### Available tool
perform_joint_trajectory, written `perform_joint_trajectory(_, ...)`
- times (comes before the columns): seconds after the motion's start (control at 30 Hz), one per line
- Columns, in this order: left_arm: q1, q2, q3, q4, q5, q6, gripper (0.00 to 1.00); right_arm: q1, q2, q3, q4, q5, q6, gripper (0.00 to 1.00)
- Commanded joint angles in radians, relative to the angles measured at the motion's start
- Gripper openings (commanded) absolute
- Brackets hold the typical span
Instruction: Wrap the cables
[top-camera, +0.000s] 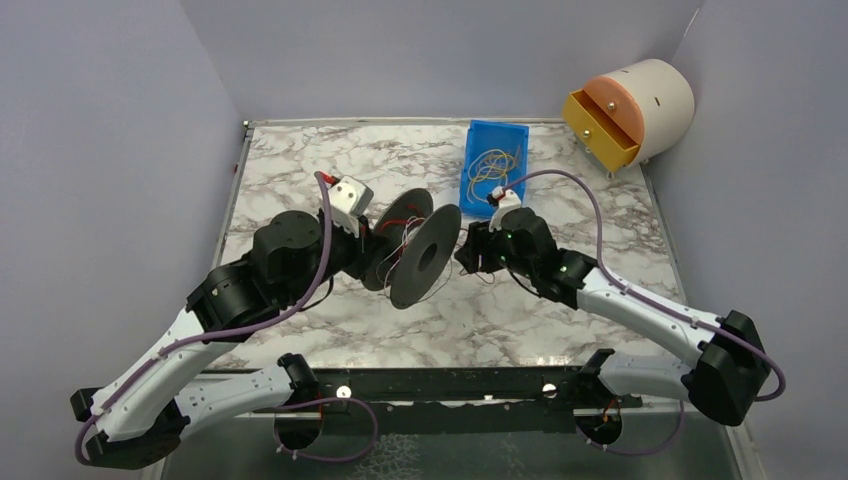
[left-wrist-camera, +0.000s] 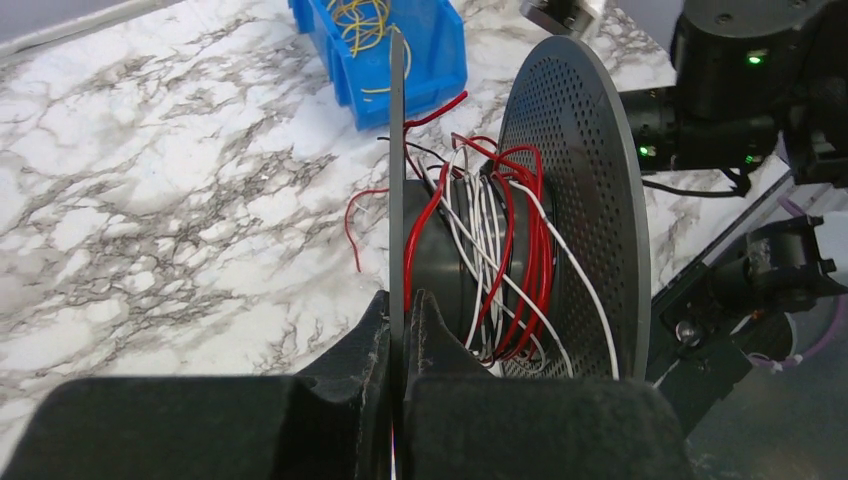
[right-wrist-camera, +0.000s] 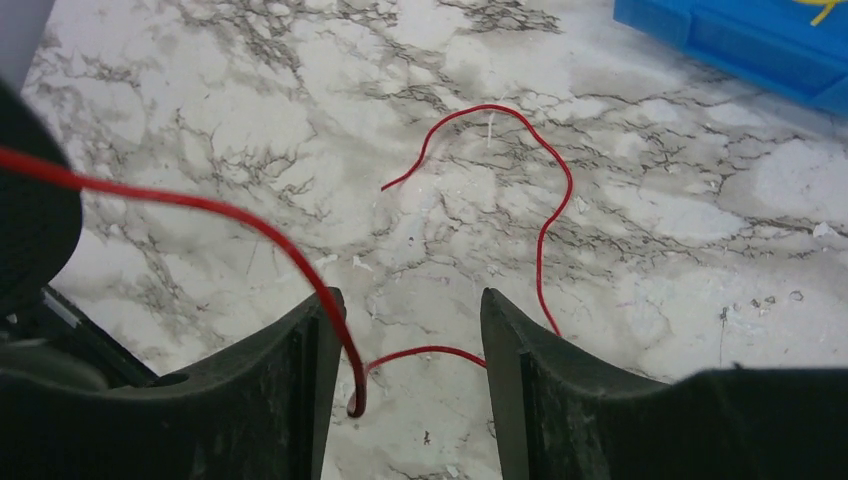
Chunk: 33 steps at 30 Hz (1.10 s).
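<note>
A dark grey spool (top-camera: 415, 255) is held up in the air over mid-table, with red and white cables (left-wrist-camera: 500, 240) wound loosely round its hub between a thin flange (left-wrist-camera: 397, 150) and a perforated flange (left-wrist-camera: 580, 200). My left gripper (left-wrist-camera: 402, 300) is shut on the thin flange's edge. Just right of the spool, my right gripper (right-wrist-camera: 410, 310) is open. A loose red cable (right-wrist-camera: 545, 220) comes in from the left and bends down along the left finger's inner face. It then crosses the gap unclamped and curls away over the marble.
A blue bin (top-camera: 495, 160) holding yellow bands sits behind the spool. A round beige drawer unit (top-camera: 630, 110) with a yellow drawer pulled open stands at the back right. The black rail (top-camera: 450, 385) runs along the near table edge.
</note>
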<state>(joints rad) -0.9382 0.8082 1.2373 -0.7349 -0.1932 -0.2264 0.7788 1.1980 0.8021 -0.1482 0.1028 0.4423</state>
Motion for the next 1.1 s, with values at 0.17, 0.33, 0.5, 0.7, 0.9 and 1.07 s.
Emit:
perform_joint_trajectory(0.17, -0.005, 0.021, 0.089, 0.125, -0.147, -0.035, 0.0, -0.003, -0.133, -0.063, 0.08, -0.11, -0.083, 0.75)
perform_joint_trajectory(0.33, -0.004, 0.036, 0.137, 0.137, -0.158, -0.034, 0.0, -0.003, -0.213, -0.167, 0.177, -0.126, -0.091, 0.85)
perform_joint_trajectory(0.5, -0.005, 0.05, 0.168, 0.137, -0.15, -0.031, 0.0, -0.003, -0.261, -0.281, 0.298, -0.076, -0.091, 0.87)
perform_joint_trajectory(0.7, -0.003, 0.053, 0.178, 0.138, -0.141, -0.036, 0.0, -0.003, -0.225, -0.366, 0.419, 0.014, -0.093, 0.85)
perform_joint_trajectory(0.9, -0.004, 0.045, 0.183, 0.136, -0.132, -0.039, 0.0, -0.009, -0.169, -0.409, 0.542, 0.079, -0.124, 0.81)
perform_joint_trajectory(1.07, -0.005, 0.042, 0.18, 0.137, -0.121, -0.047, 0.0, -0.016, -0.112, -0.417, 0.629, 0.041, -0.114, 0.77)
